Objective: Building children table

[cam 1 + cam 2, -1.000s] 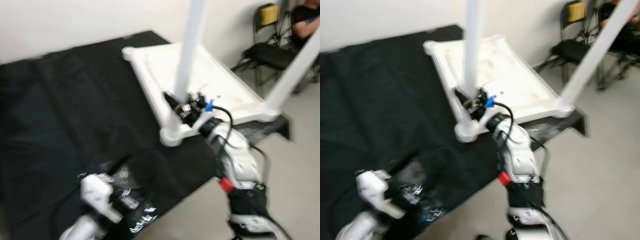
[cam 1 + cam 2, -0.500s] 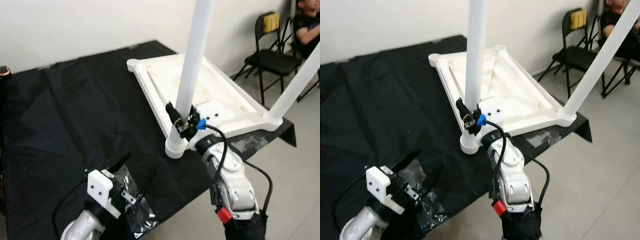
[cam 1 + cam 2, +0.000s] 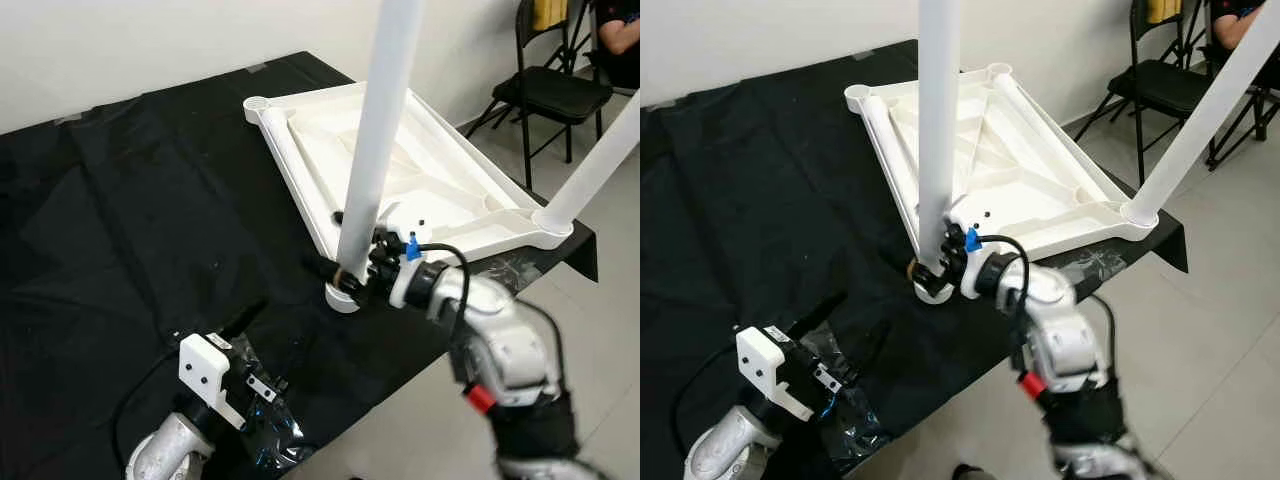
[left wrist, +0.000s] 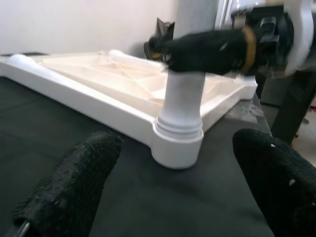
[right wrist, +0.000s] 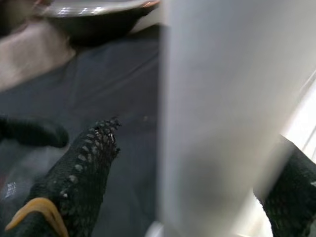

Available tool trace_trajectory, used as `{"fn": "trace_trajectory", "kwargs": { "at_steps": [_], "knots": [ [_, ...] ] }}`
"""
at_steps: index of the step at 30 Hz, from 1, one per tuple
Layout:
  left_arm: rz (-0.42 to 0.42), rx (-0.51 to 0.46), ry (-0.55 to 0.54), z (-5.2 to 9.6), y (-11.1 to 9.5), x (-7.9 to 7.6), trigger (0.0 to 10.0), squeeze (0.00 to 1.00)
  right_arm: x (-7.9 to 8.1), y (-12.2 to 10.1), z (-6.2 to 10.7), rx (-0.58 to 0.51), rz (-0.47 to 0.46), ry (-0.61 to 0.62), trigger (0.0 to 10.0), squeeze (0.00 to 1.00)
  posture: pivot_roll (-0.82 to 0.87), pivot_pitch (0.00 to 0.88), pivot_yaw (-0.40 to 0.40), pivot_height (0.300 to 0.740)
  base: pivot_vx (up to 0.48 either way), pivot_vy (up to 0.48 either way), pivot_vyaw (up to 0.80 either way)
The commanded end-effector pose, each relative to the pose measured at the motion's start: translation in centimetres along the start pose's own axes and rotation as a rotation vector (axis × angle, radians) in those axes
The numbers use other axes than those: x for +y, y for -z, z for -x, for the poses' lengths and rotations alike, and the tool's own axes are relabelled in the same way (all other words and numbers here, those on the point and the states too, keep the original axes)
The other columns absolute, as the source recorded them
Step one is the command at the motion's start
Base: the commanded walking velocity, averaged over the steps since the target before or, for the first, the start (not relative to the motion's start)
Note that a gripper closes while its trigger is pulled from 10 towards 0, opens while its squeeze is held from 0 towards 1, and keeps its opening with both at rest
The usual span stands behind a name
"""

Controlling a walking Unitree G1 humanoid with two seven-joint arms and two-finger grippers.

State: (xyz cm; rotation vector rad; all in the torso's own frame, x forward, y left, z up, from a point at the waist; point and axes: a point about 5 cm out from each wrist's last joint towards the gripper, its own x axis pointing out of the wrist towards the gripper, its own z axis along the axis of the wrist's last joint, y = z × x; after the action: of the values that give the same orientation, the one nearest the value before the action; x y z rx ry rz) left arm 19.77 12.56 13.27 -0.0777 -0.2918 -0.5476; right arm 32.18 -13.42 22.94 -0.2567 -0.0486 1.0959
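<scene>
A white children's table top (image 3: 440, 190) lies upside down on a black-covered work table (image 3: 130, 200). One white leg (image 3: 375, 150) stands in its near corner socket (image 4: 177, 143), and a second leg (image 3: 600, 160) stands in the right corner. My right gripper (image 3: 345, 275) straddles the near leg just above the socket. In the right wrist view, one of its fingers (image 5: 94, 158) stands apart from the leg (image 5: 217, 113). My left gripper (image 3: 262, 345) is open and low over the cloth, facing that socket, with nothing held.
A crinkled clear plastic bag (image 3: 270, 440) lies by the left gripper at the work table's front edge. A black folding chair (image 3: 555, 90) and a seated person (image 3: 620, 30) are at the far right. Grey floor lies beyond the front edge.
My right gripper has slid down the near leg to just above the socket, and its arm has swung to the right. The camera has shifted. The left gripper stays put.
</scene>
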Motion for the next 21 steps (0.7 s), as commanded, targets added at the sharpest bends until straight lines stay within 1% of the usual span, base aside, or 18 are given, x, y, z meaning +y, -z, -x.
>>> {"fn": "trace_trajectory", "kwargs": {
  "at_steps": [1, 3, 4, 6, 7, 13, 14, 18, 21],
  "knots": [
    [0.002, 0.007, 0.005, 0.2, 0.0, -0.3, 10.0, 0.0, 0.2, 0.3, -0.2, -0.011, 0.006, -0.067, 10.0, 0.0, 0.05, 0.2, -0.04, 0.74, 0.0, 0.0, 0.0],
    [0.002, 0.011, 0.005, 0.4, -0.1, -0.4, 10.0, 0.0, -1.5, -0.6, -0.4, -0.011, 0.028, -0.072, 10.0, 0.0, 0.07, 0.213, -0.035, 0.74, 0.0, 0.0, 0.0],
    [0.002, 0.011, 0.005, 0.4, -0.1, -0.4, 10.0, 0.0, -1.5, -0.6, -0.4, -0.011, 0.028, -0.072, 10.0, 0.0, 0.07, 0.213, -0.035, 0.74, 0.0, 0.0, 0.0],
    [0.001, 0.017, 0.005, 0.7, -0.2, -0.6, 10.0, 0.0, -2.9, -1.9, -0.6, -0.037, 0.016, -0.121, 10.0, 0.0, 0.09, 0.22, -0.034, 0.74, 0.0, 0.0, 0.0],
    [0.001, 0.02, 0.005, 0.8, -0.3, -0.7, 10.0, 0.0, -3.3, -2.2, -0.6, -0.035, 0.019, -0.14, 10.0, 0.0, 0.09, 0.221, -0.033, 0.74, 0.0, 0.0, 0.0],
    [0.003, 0.025, 0.002, 1.1, -0.4, -0.8, 10.0, 0.0, -4.0, -2.6, -0.2, -0.024, 0.024, -0.211, 10.0, 0.0, 0.09, 0.224, -0.03, 0.74, 0.0, 0.0, 0.0],
    [0.003, 0.026, 0.001, 1.2, -0.4, -0.8, 10.0, 0.0, -4.3, -2.8, -0.1, -0.034, 0.019, -0.224, 0.0, 0.0, 0.1, 0.222, -0.028, 0.74, 0.0, 0.0, 0.0],
    [0.006, 0.028, 0.0, 1.2, -0.4, -0.9, 10.0, 0.0, -4.6, -2.6, 0.1, -0.033, 0.016, -0.258, 0.0, 0.0, 0.1, 0.226, -0.028, 0.74, 0.0, 0.0, 0.0],
    [0.006, 0.029, -0.001, 1.2, -0.4, -0.8, 10.0, 0.0, -4.4, -2.2, 0.2, -0.03, 0.006, -0.282, 0.0, 0.0, 0.09, 0.226, -0.027, 0.74, 0.0, 0.0, 0.0]
  ]
}}
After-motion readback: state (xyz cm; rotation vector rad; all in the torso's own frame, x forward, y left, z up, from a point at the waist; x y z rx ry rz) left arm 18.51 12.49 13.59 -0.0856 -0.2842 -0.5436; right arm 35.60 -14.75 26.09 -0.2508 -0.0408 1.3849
